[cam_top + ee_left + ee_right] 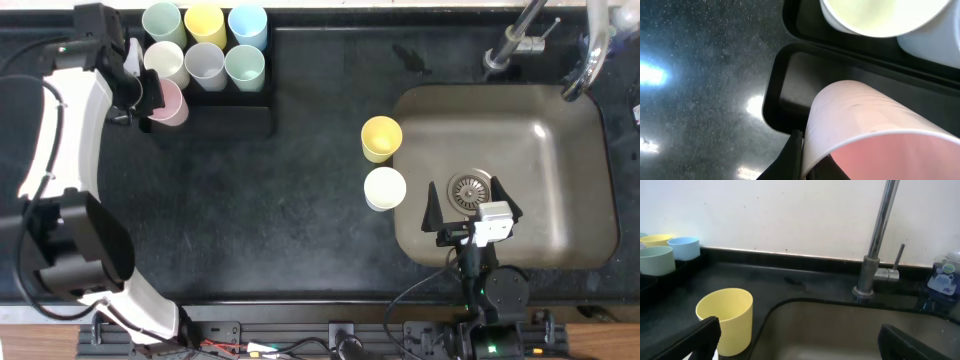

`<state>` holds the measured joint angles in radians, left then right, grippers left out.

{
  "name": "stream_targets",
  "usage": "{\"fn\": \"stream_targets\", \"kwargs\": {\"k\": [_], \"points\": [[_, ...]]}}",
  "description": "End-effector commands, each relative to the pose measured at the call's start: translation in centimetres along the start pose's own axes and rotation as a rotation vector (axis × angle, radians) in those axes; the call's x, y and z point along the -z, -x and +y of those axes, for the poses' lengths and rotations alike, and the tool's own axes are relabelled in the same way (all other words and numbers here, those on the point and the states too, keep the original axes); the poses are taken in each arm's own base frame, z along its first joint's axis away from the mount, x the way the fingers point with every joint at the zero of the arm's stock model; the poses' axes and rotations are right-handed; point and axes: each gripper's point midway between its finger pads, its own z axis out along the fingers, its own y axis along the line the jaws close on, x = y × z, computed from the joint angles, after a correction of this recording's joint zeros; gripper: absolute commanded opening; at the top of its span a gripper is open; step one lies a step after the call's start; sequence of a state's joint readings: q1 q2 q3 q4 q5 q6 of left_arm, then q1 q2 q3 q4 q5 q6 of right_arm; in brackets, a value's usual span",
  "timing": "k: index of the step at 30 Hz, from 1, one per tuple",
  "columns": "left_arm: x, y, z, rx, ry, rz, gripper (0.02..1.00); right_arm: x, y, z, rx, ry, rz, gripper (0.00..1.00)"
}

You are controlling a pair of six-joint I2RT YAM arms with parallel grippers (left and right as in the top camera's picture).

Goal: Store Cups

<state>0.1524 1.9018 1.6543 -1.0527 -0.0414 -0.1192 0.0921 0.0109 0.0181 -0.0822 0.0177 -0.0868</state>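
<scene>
Wrist view shows pink cup (860,115) tilted, seemingly over tray (790,95).

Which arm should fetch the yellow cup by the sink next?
Right: the right gripper hangs open over the sink near the yellow cup; the left gripper holds the pink cup over the tray.

We see a black desk (300,200) bearing a tray (248,122) far left, and a yellow cup (381,137) and white cup (385,188) just beside the sink (560,205).
</scene>
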Motion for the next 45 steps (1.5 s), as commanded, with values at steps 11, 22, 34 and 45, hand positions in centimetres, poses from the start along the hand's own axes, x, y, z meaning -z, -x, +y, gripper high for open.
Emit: {"fn": "stream_targets", "kwargs": {"k": [11,22,34,45], "points": [[-3.1,-0.1,1.4,0.013,0.025,0.045,0.038,0.0,-0.4,0.0,0.003,-0.002,0.001,0.998],[-4.4,-0.5,2.2,0.022,0.029,0.080,0.036,0.0,-0.4,0.0,0.003,-0.002,0.001,0.998],[-4.8,-0.2,2.0,0.013,0.015,0.070,0.045,0.0,-0.4,0.0,0.003,-0.002,0.001,0.998],[-5.1,-0.3,1.8,0.015,0.005,0.079,0.303,0.0,-0.4,0.0,0.003,-0.002,0.001,0.996]]}}
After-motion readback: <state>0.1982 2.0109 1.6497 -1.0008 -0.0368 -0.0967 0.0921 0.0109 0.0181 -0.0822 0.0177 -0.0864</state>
